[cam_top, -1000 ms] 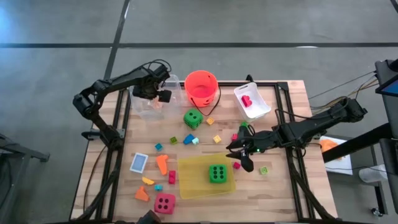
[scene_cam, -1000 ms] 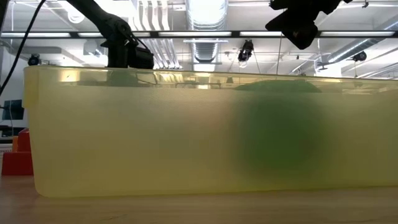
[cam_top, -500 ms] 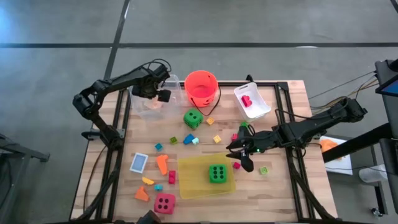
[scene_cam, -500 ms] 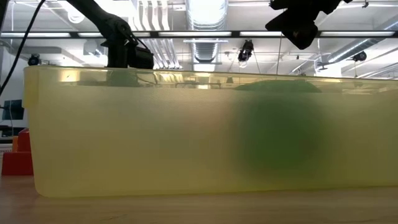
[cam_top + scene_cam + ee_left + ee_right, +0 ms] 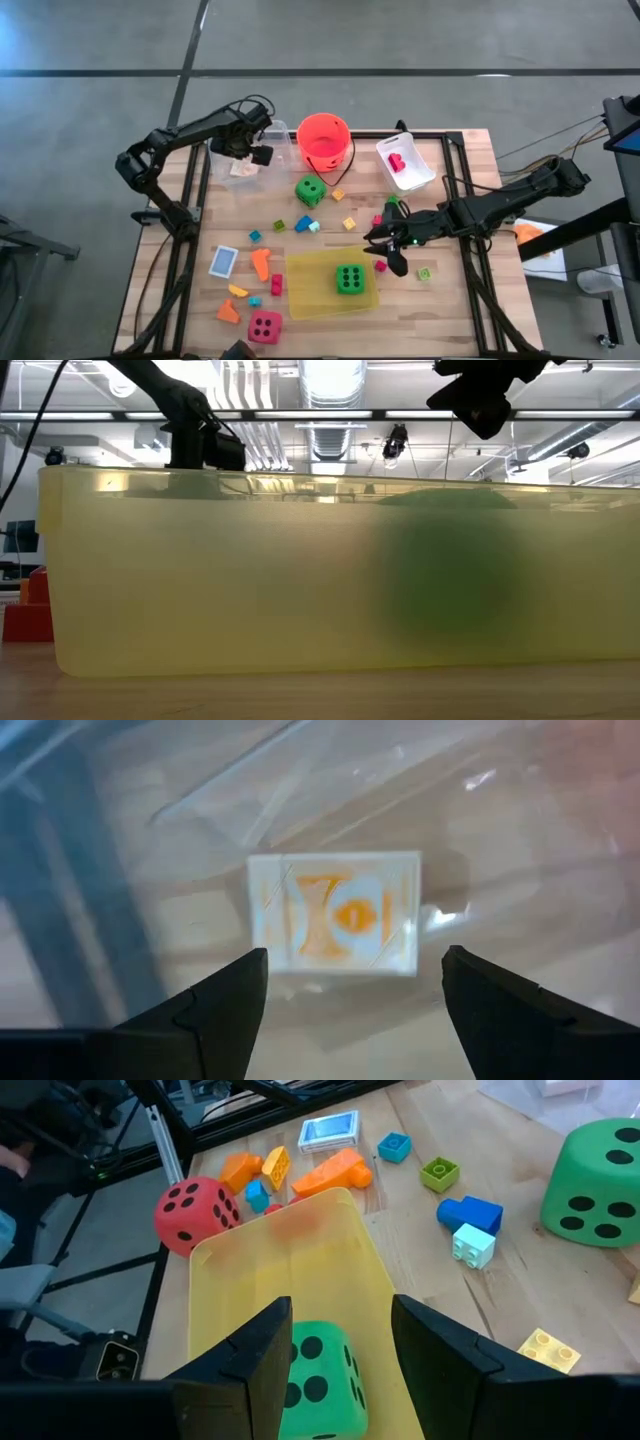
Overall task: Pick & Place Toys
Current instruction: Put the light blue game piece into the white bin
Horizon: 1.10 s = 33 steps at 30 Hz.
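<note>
Two dark, slender jointed arms with black cables; each gripper carries two broad black fingers [image 5: 205,1015]

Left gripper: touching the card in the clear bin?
Apart. Left wrist view: the left gripper has open jaws, and the card lies flat in the clear bin beyond them, with a visible gap.

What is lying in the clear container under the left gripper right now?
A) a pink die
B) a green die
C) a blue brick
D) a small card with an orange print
D: the left wrist view shows a small card lying flat in the clear container, below the open left gripper.
</note>
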Available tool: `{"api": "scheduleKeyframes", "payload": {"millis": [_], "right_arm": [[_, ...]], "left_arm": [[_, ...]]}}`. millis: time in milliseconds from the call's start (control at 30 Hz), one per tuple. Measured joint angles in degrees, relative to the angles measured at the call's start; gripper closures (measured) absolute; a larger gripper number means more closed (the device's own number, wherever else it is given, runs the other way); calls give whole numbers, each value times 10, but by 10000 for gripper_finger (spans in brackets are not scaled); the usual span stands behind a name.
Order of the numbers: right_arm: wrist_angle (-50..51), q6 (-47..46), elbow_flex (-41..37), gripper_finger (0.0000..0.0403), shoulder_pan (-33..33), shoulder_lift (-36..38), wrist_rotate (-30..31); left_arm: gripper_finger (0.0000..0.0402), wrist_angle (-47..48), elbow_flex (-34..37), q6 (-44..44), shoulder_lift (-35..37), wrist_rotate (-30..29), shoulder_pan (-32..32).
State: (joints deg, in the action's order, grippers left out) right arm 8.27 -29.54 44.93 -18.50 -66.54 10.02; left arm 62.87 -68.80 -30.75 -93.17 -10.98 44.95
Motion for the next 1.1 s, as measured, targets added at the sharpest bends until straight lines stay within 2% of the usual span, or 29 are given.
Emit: {"api": "scheduleKeyframes", "payload": {"millis": [267,500,767,900,1100], "right_arm": [[0,2,0,236,0,0,0],[1,12,0,236,0,0,0],[1,29,0,236,0,0,0],[3,41,0,236,0,0,0],[5,43,0,236,0,0,0]], "left_arm": [[116,73,-36,9,60,-2,-4],[116,199,-51,17,104,4,-44],[116,247,-50,-17,159,5,-152],[116,251,-50,-67,180,10,-219],[116,255,-50,-170,184,50,-331]]}}
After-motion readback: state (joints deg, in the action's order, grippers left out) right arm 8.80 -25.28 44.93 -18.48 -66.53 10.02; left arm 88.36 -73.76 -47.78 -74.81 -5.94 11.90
